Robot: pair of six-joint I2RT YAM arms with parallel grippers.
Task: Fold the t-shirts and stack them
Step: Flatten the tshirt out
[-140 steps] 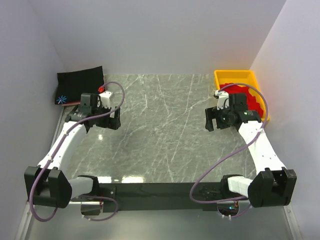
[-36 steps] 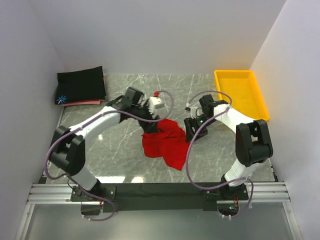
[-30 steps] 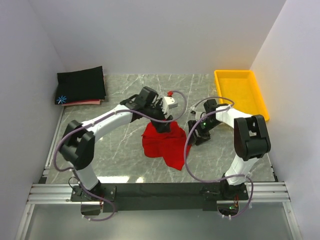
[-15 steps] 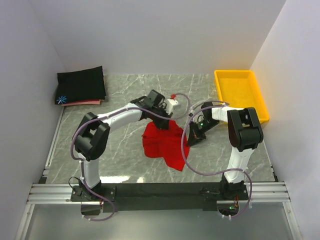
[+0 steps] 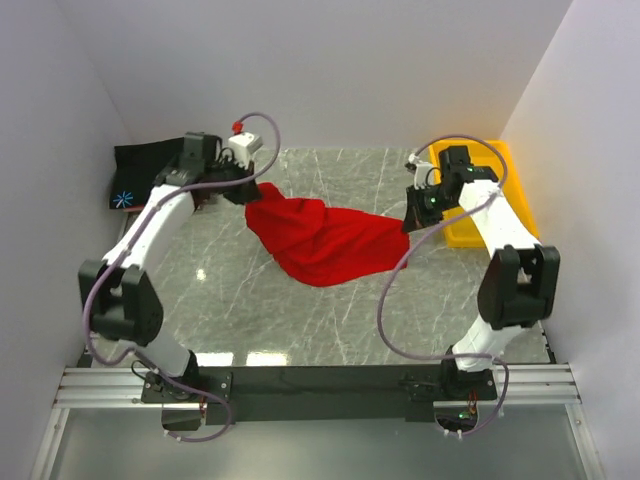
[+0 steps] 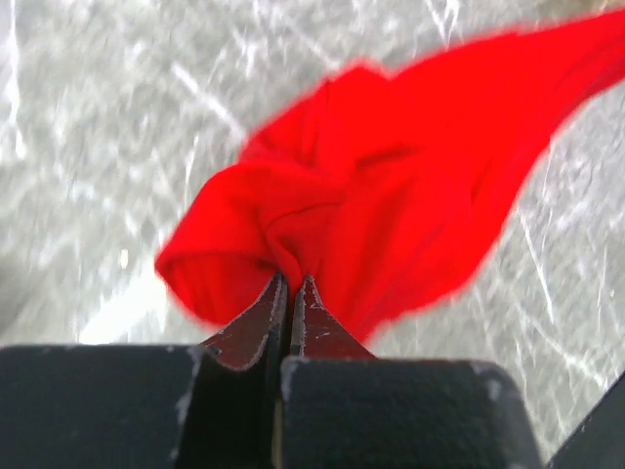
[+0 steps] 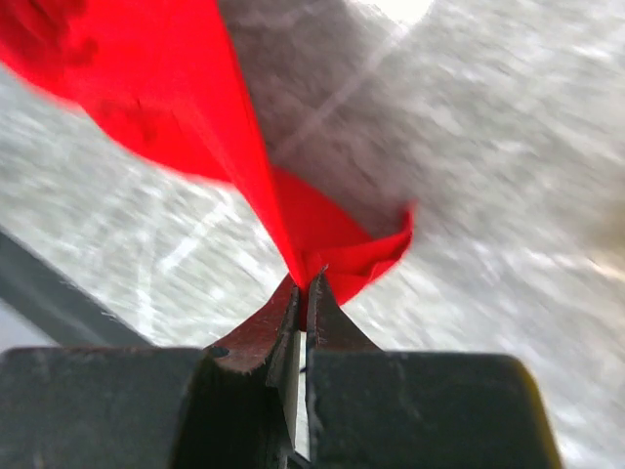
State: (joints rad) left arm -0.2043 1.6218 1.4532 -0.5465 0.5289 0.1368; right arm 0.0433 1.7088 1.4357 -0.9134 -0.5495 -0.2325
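The red t-shirt (image 5: 322,238) hangs stretched between both arms above the marble table, sagging in the middle. My left gripper (image 5: 250,192) is shut on its left end, and the cloth (image 6: 391,205) bunches at the closed tips (image 6: 291,283). My right gripper (image 5: 412,222) is shut on the right end, where a red fold (image 7: 322,244) is pinched at the tips (image 7: 305,281). A folded black t-shirt (image 5: 150,165) with a blue-white starburst lies at the back left. A pale pink edge (image 5: 125,207) shows under it.
The yellow tray (image 5: 492,190) stands at the back right, partly behind my right arm. White walls close in the table (image 5: 330,310) on the left, back and right. The arm bases sit on the black rail along the near edge.
Both grippers shut on the red t-shirt and pulled apart, left toward the back left, right toward the tray. The crumpled shirt now hangs stretched between them.
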